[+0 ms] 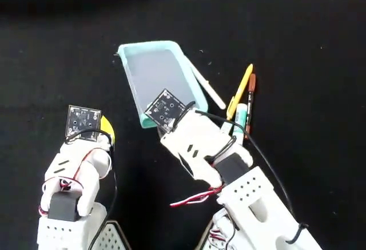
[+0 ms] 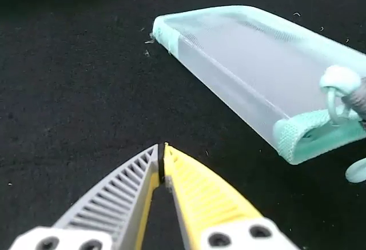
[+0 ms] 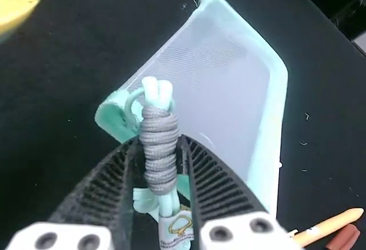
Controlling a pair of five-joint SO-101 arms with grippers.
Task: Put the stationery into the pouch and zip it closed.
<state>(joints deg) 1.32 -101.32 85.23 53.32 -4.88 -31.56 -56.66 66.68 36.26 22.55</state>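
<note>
At the left of the high view we found the left gripper (image 2: 162, 149) hanging over bare table (image 1: 57, 44). It was a little apart from the pouch's near left corner, its grey and yellow fingers pressed together with nothing between them. We judged it parked there so that it was out of the way yet close enough to steady the pouch when needed.

Next came the pouch (image 1: 155, 75), a pale teal mesh one, lying flat on the black cloth with its long side running away from the arms. We could see nothing through the mesh, so we took it to be empty. Whether the zip was open we could not tell.

At the pouch's near end was the pull cord (image 3: 158, 147), a teal loop wrapped in grey. The right gripper (image 3: 159, 146) had its black fingers pinched on that grey wrapping. We read this grip as a hold on the zip's handle, so that the slider could be drawn along the pouch's edge. With the stationery outside, that most likely meant opening it first.

To the right lay the stationery, all on the cloth. A white pen (image 1: 207, 88) lay just beside the pouch's right edge. Further right, a yellow pen (image 1: 241, 90) and a brown pen (image 1: 250, 98) lay close together, and a teal-capped marker (image 1: 241, 115) was partly tucked under the right arm. We thought that clustering handy for the arm nearest it, but none of it was yet inside, so the task was at its early stage.
</note>
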